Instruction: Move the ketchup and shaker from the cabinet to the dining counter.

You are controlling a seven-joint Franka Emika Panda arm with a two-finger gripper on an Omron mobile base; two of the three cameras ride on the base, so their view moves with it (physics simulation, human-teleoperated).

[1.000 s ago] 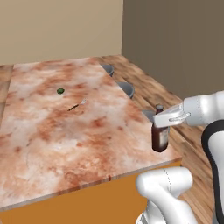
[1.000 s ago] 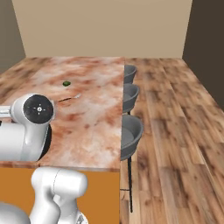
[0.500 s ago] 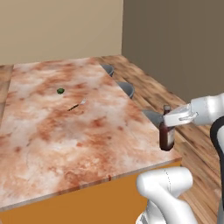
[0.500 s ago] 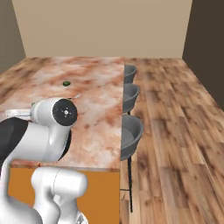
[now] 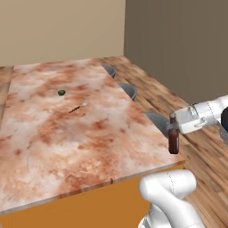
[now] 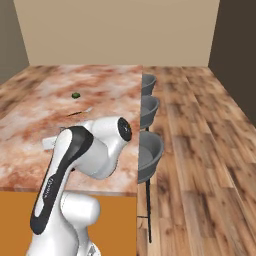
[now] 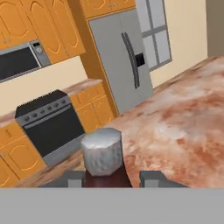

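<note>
On the far left of the left base view the dining counter (image 5: pixel 49 147) is stretching away, bare but for a small green object (image 5: pixel 61 92) and a thin dark utensil (image 5: pixel 78 107) lying near it. No shaker is standing on the slab, so by my reading neither item is delivered yet — the task looks under halfway done. Further right, at the counter's near right corner, the gripper (image 5: pixel 174 129) is clenching the ketchup (image 5: pixel 173 141) by its neck, the bottle hanging upright just inside the counter's edge, over the marble rather than over the wooden floor. Setting it down, then fetching the shaker, is what remains.

The right base view is adding the grey stools (image 6: pixel 150 155) lined along the counter's side, while the arm's own bulk is covering the bottle there. The hand view is giving what neither base camera does: the bottle's grey cap (image 7: pixel 102 152) close up between the two dark fingertips (image 7: pixel 151 177), with the marble spreading to the right, and behind it a black stove (image 7: pixel 48 127), a grey refrigerator (image 7: pixel 122 61) and orange cabinets (image 7: pixel 39 22) — the kitchen side.
</note>
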